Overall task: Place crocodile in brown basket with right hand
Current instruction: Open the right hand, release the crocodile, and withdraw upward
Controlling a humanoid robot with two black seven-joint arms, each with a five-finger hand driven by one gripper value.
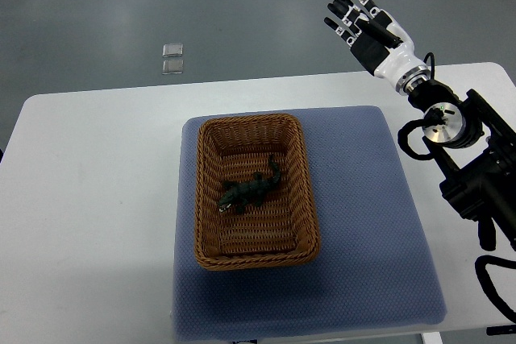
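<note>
A dark green toy crocodile (250,188) lies inside the brown wicker basket (208,199), near its middle, with its tail toward the far right. My right hand (355,14) is raised beyond the table's far edge, well up and to the right of the basket. Its fingers are stretched out and hold nothing. The right arm (451,126) comes in from the right edge. No left arm shows.
The basket sits on a blue-grey mat (371,239) laid on a white table (89,199). Two small clear square objects (172,60) lie on the floor beyond the table's far edge.
</note>
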